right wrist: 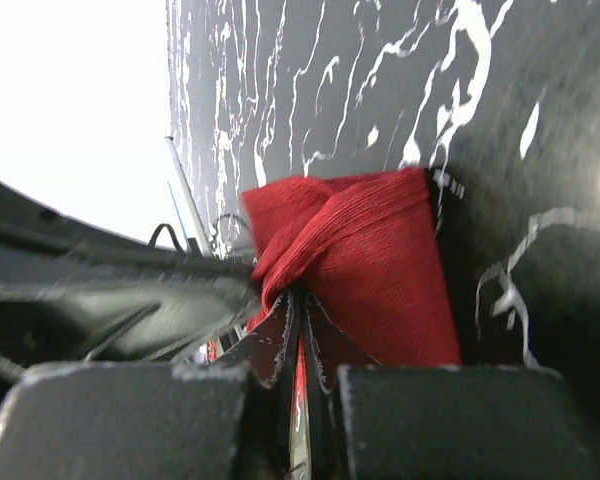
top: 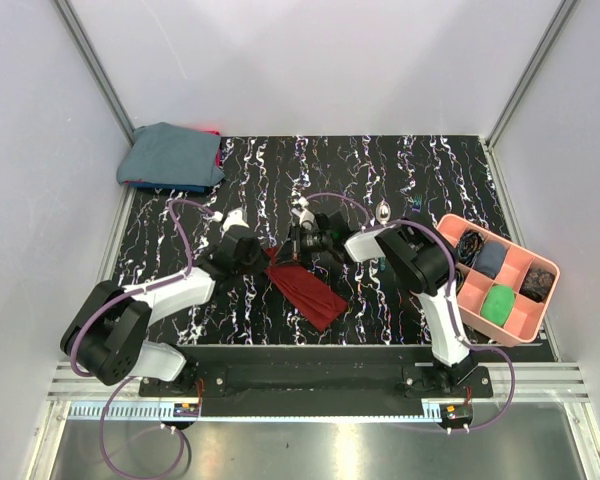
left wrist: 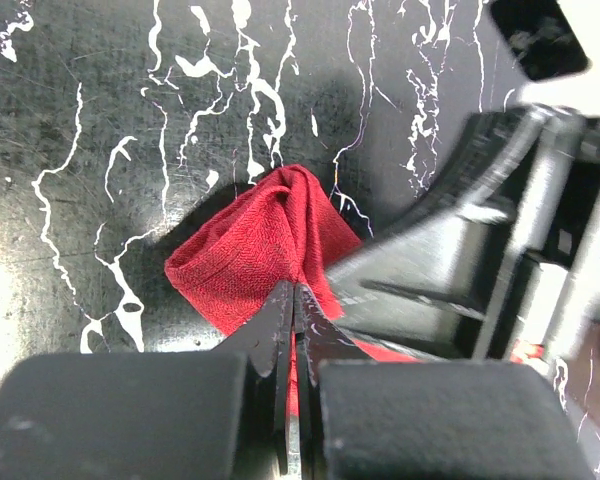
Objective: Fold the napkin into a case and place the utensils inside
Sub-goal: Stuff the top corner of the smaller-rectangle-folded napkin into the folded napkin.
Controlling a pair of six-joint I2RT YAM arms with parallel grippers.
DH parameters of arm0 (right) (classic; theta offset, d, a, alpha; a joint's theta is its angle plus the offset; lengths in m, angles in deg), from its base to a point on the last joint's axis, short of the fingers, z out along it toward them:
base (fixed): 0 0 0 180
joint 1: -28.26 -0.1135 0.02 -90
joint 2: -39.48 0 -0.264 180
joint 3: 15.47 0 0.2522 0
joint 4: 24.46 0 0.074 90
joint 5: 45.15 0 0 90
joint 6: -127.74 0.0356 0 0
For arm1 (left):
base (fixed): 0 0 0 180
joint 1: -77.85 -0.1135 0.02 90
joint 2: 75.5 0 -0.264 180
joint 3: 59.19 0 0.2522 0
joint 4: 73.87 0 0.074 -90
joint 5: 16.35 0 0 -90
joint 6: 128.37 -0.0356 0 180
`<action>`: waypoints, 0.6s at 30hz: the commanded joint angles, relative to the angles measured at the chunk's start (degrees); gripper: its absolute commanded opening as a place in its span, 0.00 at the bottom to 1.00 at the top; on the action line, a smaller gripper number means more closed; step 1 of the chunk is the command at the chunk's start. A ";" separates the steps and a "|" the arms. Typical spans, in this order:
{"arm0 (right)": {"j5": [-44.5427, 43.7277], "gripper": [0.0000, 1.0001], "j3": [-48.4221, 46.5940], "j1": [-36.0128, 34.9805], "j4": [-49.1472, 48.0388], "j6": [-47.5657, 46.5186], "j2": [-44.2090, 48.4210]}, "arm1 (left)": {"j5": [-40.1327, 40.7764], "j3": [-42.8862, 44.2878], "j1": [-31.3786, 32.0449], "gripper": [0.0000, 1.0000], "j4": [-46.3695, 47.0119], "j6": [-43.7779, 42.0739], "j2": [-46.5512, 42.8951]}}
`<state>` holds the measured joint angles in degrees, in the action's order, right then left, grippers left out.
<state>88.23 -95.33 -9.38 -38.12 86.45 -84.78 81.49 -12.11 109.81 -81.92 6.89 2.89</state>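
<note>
pinching tight, the left gripper (left wrist: 295, 292) has its two fingers pressed together on a bunched-up bit of the napkin (left wrist: 255, 250). a thin line of red cloth shows between them. the right gripper (right wrist: 300, 298) does the same. its fingers are squeezed together on a fold of the same red cloth, which puffs out in a lump just past the tips. the two grippers are very close and face each other over one end of the cloth. in the left wrist view the other arm's black body fills the right side.

seen from above, the napkin is folded into a narrow strip. it lies slanted on the table (top: 430, 170), which is black with white streaks, in the middle between the two arms. its far end is up at the grippers and its near end points toward the right arm's base. a small shiny spoon (top: 382, 211) lies on the table past the right arm, apart from the cloth. a pink tray (top: 525, 322) sits at the right edge, with a green thing (top: 497, 303) and some dark things (top: 537, 282) in its boxes. a blue-grey cloth (top: 172, 155) lies in the far left corner.
</note>
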 commanded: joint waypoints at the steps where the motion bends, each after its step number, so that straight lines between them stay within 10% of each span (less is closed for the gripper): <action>1: 2.77 0.05 -4.46 -1.38 -4.93 3.23 -5.09 | -2.65 0.17 0.03 0.00 3.61 0.45 -0.61; 18: 1.62 0.09 1.07 1.44 -1.58 -0.90 1.40 | -1.68 -2.12 -2.52 0.00 1.23 -1.13 -4.21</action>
<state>89.41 -94.76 -8.42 -37.94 86.30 -86.56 80.68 -13.79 107.78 -82.09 6.67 1.06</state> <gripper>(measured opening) 0.082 0.004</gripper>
